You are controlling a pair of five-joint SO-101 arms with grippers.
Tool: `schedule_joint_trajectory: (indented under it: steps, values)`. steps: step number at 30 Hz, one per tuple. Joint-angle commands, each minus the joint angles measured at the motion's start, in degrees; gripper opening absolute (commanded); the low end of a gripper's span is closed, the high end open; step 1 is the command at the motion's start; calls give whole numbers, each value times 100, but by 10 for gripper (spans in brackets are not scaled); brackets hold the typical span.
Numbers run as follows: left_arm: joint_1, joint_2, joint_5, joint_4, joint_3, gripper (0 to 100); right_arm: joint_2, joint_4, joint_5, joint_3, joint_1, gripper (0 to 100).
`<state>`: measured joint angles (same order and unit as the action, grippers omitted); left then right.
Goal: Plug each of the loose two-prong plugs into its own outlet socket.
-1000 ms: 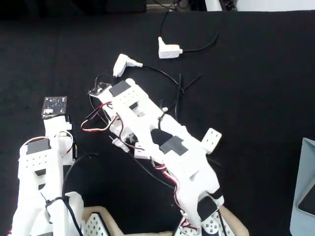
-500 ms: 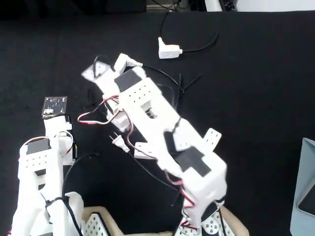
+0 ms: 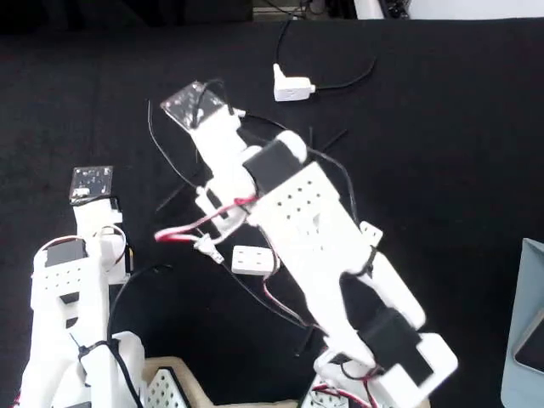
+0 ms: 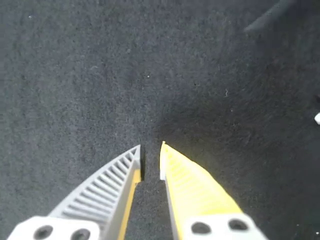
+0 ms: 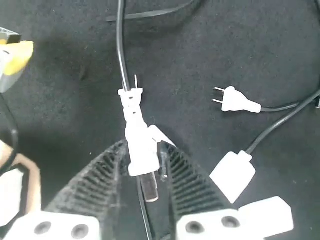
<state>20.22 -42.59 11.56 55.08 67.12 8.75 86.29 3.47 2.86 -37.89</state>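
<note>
My right gripper (image 5: 144, 148) is shut on a white two-prong plug (image 5: 136, 125), whose prongs point away from the fingers. In the high view this gripper (image 3: 197, 106) is just left of the middle of the black table. A second white plug (image 5: 235, 99) on a black cord lies loose on the table (image 3: 206, 246). Next to it sits a white outlet block (image 3: 253, 260), also seen from the wrist (image 5: 232, 175). Another white socket (image 3: 293, 85) on a black cord lies at the far side. My left gripper (image 4: 150, 152) is shut and holds nothing, low over bare cloth at the near left (image 3: 92, 180).
Black cords (image 3: 319, 149) loop across the middle of the table under the right arm. A pale blue-grey container (image 3: 529, 327) stands at the right edge. The table's far edge runs along the top of the high view.
My right arm has risen almost straight up, lifting the plug in its gripper. The left arm has stayed still.
</note>
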Motion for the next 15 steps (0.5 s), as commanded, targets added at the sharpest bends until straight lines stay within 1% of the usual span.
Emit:
schedule_joint_trajectory:
  steps: [1,5,9,15]
  values:
    - [207,-105,-105,-70,-312,76,295,-1037,-88,1165,149,11]
    - [251,-105,-70,-70,-268,76,295,-1749,-88,2281,141,11]
    - [251,-105,-70,-70,-268,76,295,-1767,-97,2712,44,11]
    - [251,-105,-62,-70,-259,76,286,-1785,-97,3345,-316,11]
